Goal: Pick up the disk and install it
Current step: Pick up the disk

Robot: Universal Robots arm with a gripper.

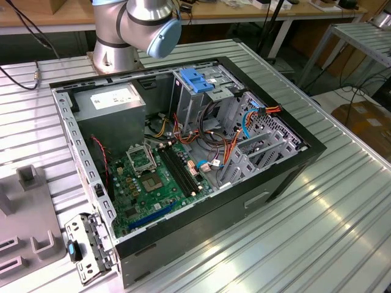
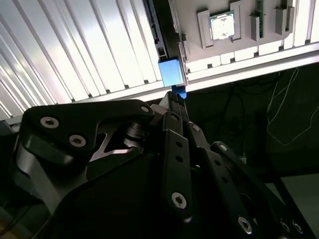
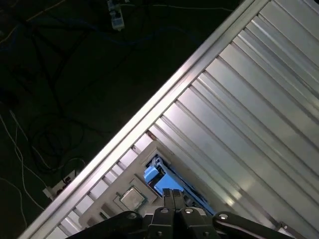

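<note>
Ribbed aluminium is the counter (image 1: 330, 232) under me. In both wrist views my tool (image 2: 175, 99) (image 3: 172, 191) hangs above it, fingers pressed together with nothing between them. Just past the tips, the disk (image 2: 172, 72) (image 3: 152, 174) sits near the counter's edge, turned edge-on to me. I make out one blue end and a thin dark side; the label is hidden. Whether it leans on anything I cannot tell. It stands in a grey tray (image 2: 192, 20) holding a square chip (image 2: 222, 25), the tray partly cut off. In the exterior view my arm (image 1: 137, 21) is cropped above its lower joints. It rises behind the open computer case (image 1: 201, 232), whose drive cage (image 1: 197, 82) with a blue top sits among tangled cables.
</note>
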